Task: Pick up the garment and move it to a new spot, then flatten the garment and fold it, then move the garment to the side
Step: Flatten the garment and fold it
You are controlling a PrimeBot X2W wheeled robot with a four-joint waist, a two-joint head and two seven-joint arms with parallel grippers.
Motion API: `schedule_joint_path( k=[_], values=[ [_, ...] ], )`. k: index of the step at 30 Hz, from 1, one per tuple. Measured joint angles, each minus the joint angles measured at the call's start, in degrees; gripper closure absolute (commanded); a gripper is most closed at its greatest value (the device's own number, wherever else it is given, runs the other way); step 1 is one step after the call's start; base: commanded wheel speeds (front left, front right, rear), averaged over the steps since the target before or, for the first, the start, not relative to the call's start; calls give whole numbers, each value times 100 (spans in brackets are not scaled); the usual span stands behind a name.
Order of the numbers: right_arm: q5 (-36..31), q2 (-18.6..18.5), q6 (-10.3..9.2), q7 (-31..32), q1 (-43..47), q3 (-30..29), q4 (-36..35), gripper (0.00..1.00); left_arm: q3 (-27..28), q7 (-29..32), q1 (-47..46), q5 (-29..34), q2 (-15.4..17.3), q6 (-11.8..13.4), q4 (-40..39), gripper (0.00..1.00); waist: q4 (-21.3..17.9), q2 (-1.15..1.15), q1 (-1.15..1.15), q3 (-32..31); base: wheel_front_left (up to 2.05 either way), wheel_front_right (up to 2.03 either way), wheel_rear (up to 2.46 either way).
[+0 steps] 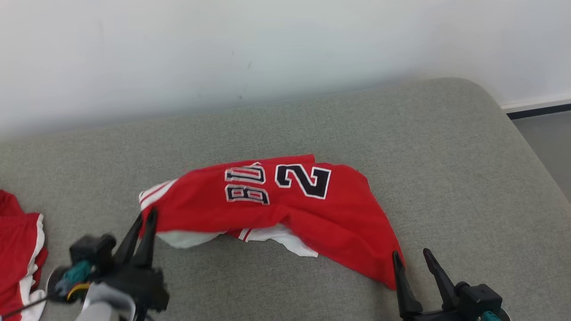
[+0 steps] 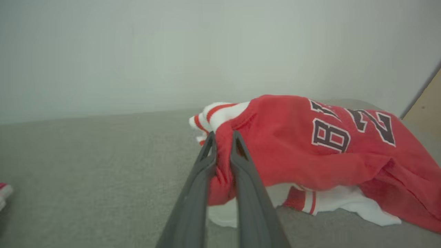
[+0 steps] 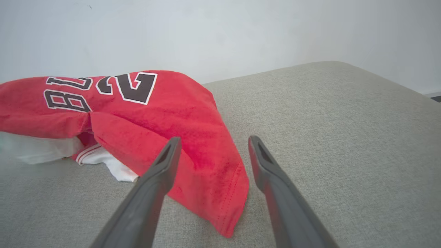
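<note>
Garment: my red jersey [image 1: 285,200] lies crumpled in the middle of the grey cushion [image 1: 446,156], printed side up, with white lining spilling out under its near edge.
Spare cloth: a second red-and-white piece [image 1: 18,249] sits well to the garment's left, apart from it.
Left hand: my left hand [image 2: 223,136] is clenched on a red fold at the garment's left end, just below the striped white trim.
Long axis: the garment runs left to right across me, and its right end trails down toward me.
Right hand: my right hand [image 3: 214,139] is spread wide and grasps nothing. It straddles the garment's near right corner, and I cannot tell whether it touches.
Nearer: each hand is at its own end, so I judge the right corner is mine to take next.
Count: one garment in work, one spare cloth, two hands.
</note>
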Motion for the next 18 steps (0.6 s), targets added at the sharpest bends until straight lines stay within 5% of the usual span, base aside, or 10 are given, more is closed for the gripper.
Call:
schedule_joint_path(
  k=[14, 15, 16, 18],
  values=[
    [-98, 1, 0, 0, 12, -52, 3, 0, 915, 0, 1017, 232, -446, -111, 533, 98, 68, 0, 0, -55, 0, 0, 0],
    [-98, 1, 0, 0, 17, -59, 2, 0, 981, 0, 1016, 280, -474, -113, 466, 18, 91, 0, 0, -65, 0, 0, 0],
    [-98, 2, 0, -1, 16, -59, -2, 0, 1069, 0, 1014, 339, -489, -115, 361, 0, 115, 0, 0, -75, 0, 0, 0],
    [-98, 2, 0, 0, 15, -60, -9, 0, 1343, -1, 1012, 442, -536, -116, 56, 0, 165, 0, 0, -94, 0, 0, 0]
  ],
)
